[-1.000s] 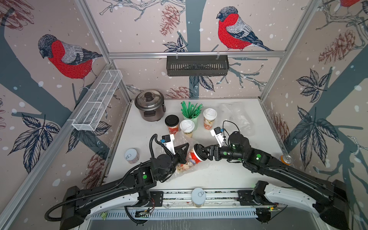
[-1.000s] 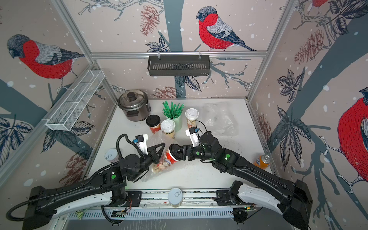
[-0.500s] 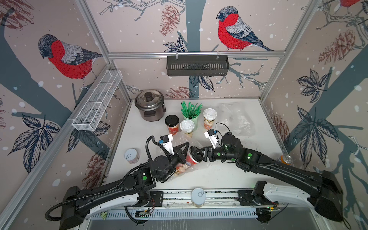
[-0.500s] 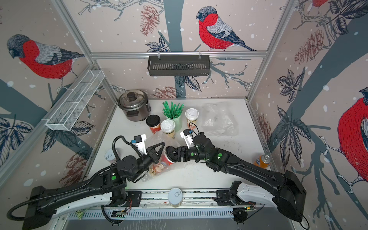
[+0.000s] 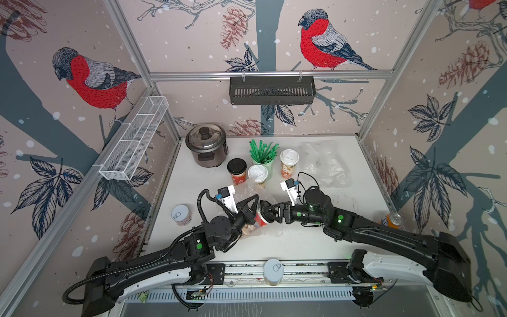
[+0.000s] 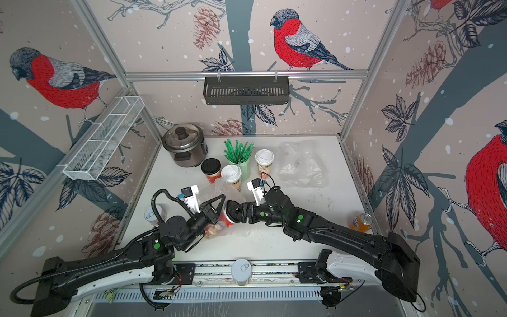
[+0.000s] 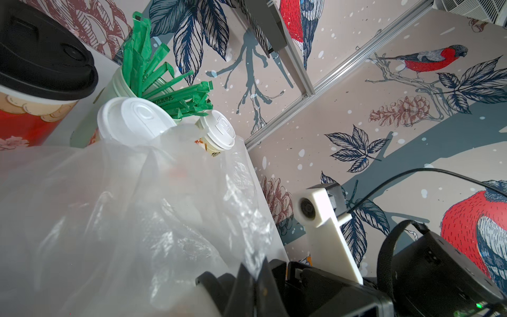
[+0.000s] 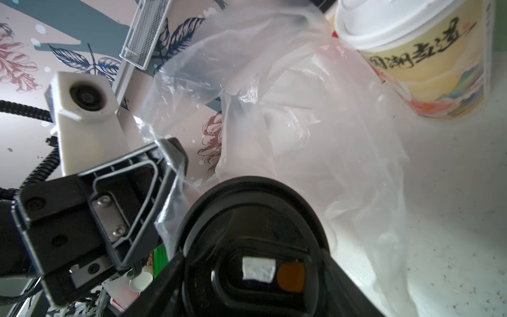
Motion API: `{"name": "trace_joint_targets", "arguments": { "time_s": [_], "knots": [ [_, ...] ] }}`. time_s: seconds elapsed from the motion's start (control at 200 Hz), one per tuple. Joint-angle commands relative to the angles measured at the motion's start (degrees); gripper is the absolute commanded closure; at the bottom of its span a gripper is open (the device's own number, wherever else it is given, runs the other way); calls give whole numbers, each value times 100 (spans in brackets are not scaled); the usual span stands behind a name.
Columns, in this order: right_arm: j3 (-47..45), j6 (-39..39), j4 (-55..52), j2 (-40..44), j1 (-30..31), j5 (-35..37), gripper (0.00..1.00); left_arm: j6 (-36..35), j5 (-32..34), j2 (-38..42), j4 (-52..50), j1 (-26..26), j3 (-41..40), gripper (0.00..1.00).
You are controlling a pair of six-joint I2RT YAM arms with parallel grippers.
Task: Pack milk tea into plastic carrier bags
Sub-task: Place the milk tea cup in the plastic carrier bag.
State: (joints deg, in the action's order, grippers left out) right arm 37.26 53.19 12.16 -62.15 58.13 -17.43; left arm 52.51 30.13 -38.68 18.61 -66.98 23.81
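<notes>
The tall red paper cup with the black lid (image 5: 260, 219) was held tipped on its side above mid-table. Its base was inside the mouth of the clear, crinkly plastic bag (image 7: 123, 219), and the jaws of the right gripper (image 5: 267, 212) were clamped around its lid. I saw the left gripper (image 8: 171, 149) pinched tight on the bag's thin upper edge, lifted off the white table (image 5: 343, 241). Both black arms reached low from the front rail, wrists turned towards each other. A white-lidded cream paper cup (image 5: 258, 175) stood upright just behind the bag.
</notes>
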Motion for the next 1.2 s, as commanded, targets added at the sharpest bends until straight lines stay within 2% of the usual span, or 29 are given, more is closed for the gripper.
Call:
{"name": "trace_joint_targets", "arguments": {
  "time_s": [0.0,0.23,0.47,0.645,0.911,1.196],
  "knots": [
    [-63,122,462,191,57,369,30,101,229,41,321,-11,-29,100],
    [-322,283,855,266,219,615,29,278,466,-57,681,-17,-43,100],
    [-500,446,1542,-62,443,767,28,509,538,-313,1076,-61,-33,100],
    [-443,421,1653,-288,537,806,26,620,634,-388,1306,-121,-61,100],
    [-220,119,737,-316,639,1239,24,568,617,-369,1491,-152,-26,100],
    [441,-482,-1510,-159,710,1821,25,619,527,-301,1661,-155,-79,100]
  ]
}}
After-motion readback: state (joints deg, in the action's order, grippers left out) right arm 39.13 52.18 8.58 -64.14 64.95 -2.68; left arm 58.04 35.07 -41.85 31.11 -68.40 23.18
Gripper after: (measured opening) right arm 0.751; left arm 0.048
